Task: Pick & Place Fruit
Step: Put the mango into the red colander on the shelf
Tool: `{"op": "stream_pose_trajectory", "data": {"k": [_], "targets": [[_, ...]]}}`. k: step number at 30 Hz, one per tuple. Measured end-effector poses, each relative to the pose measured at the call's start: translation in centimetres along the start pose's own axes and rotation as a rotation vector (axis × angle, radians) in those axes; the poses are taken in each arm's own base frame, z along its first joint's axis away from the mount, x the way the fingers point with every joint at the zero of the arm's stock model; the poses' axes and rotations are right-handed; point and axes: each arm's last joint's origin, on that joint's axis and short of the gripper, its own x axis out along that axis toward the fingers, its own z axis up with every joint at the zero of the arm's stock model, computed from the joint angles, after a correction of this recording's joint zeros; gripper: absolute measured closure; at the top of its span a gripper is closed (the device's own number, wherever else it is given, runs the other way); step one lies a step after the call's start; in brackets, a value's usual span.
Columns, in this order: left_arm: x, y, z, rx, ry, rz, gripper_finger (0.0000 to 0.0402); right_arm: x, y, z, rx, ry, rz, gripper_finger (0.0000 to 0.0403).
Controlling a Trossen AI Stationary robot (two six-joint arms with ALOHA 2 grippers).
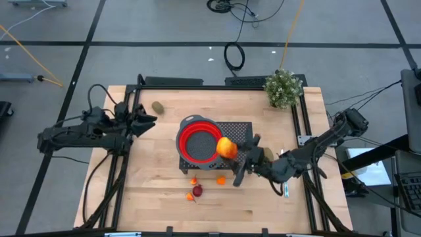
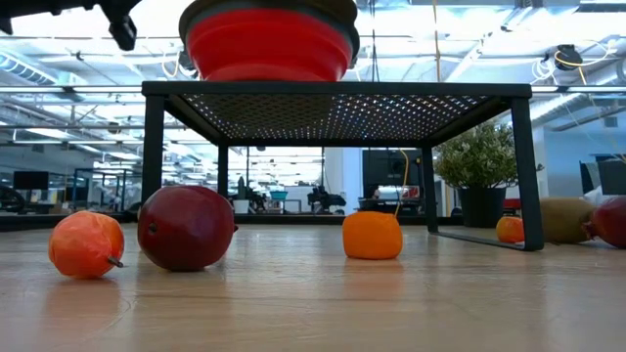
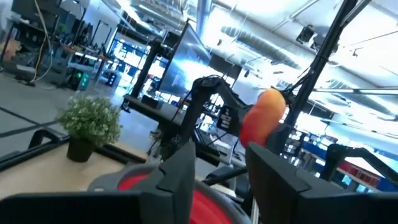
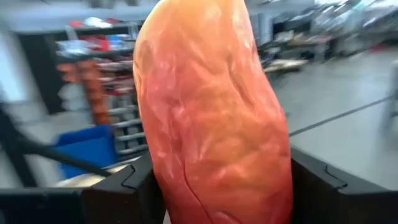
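The long red-orange-yellow fruit (image 1: 227, 147) hangs over the right rim of the red bowl (image 1: 197, 141), with my right gripper (image 1: 232, 151) shut on it. The bowl sits on a black mesh stand (image 2: 333, 98). A brown oval fruit (image 1: 158, 106) lies on the table at the far left, close to my left gripper (image 1: 150, 120), which is open and has nothing between its fingers (image 3: 180, 171). Small orange and dark red fruit (image 1: 196, 189) lie on the table in front of the stand; the low view shows them as an orange-red piece (image 2: 86, 244), a dark red one (image 2: 186, 227) and an orange one (image 2: 372, 235). My right gripper pinches the long fruit between its two fingers (image 4: 124, 186), which stand on its two opposite sides (image 4: 186, 180). The fingers come level from the table's right and lie across the fruit. The fruit is lifted clear, above the bowl's right rim.
A green potted plant (image 1: 284, 87) stands at the far right corner. To the right of the stand lie a small orange piece (image 2: 509, 229), a brown one (image 2: 565, 220) and a dark red one (image 2: 611, 220). The near part of the wooden table (image 1: 263, 204) has small fruit on it.
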Motion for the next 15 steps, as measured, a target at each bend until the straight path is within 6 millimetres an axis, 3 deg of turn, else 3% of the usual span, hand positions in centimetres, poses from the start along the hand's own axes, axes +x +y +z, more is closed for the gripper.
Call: {"op": "stream_pose_trajectory", "data": {"k": [7,15], "targets": [[2.1,0.0,0.0,0.013,-0.03,-0.079,0.0209,0.7,-1.3,0.5,-0.23,-0.004,-0.209,0.0173],[4.7,-0.9,0.3,0.101,0.012,-0.123,0.0205,1.5,-2.5,0.5,-0.421,0.037,-0.39,0.0168]]}}
